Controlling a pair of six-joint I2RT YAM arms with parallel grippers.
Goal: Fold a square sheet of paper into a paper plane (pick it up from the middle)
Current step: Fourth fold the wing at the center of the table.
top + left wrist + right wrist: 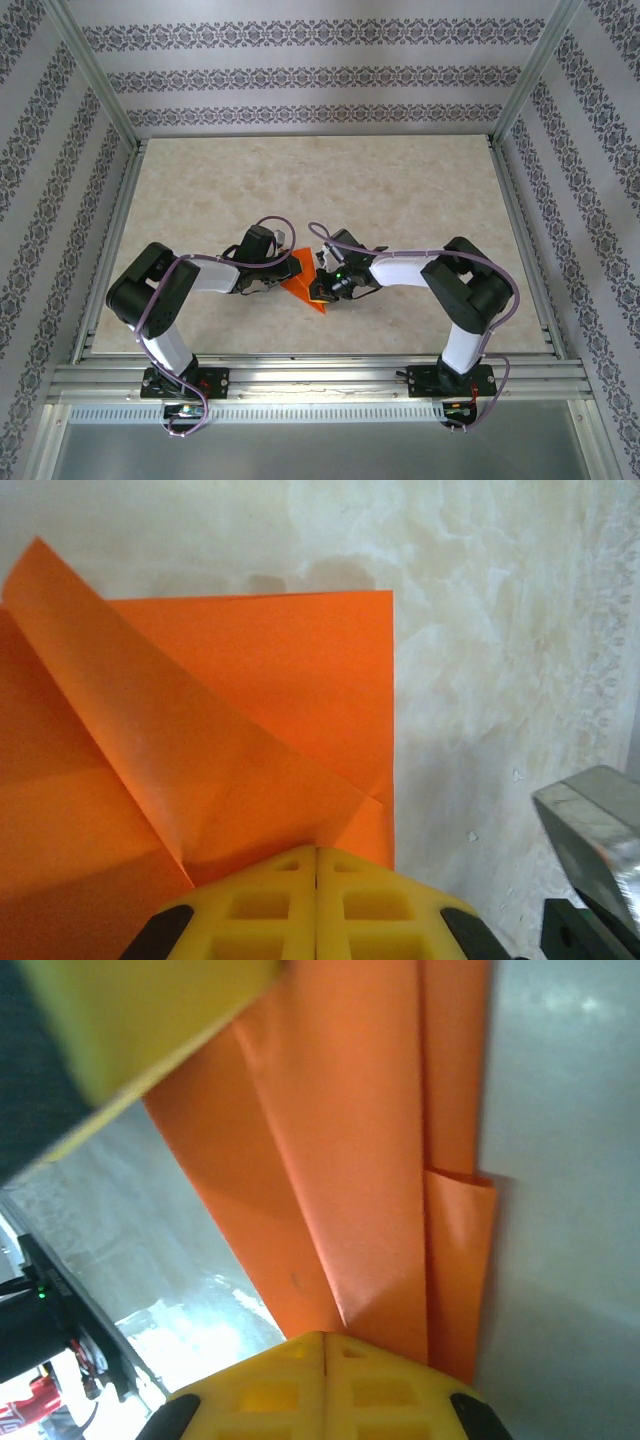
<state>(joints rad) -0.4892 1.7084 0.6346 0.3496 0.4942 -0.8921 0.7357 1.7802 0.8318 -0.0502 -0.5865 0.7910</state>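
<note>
The square sheet of paper (303, 288) is bright orange and lies partly folded on the table between my two grippers. In the left wrist view the paper (250, 680) shows a diagonal flap folded across it. My left gripper (316, 850) is shut, its yellow tips resting at that flap's lower end. In the right wrist view the paper (370, 1160) shows long overlapping layers. My right gripper (325, 1337) is shut, with its tips at the foot of a crease. I cannot tell whether either one pinches the sheet. From above, the left gripper (288, 266) and right gripper (322, 284) nearly meet over it.
The table (400, 190) is pale marbled, with metal rails along its sides and patterned walls behind. A yellow finger of the left gripper (150, 1020) hangs close above the paper in the right wrist view. A metal part of the right arm (600, 830) sits just right of the sheet.
</note>
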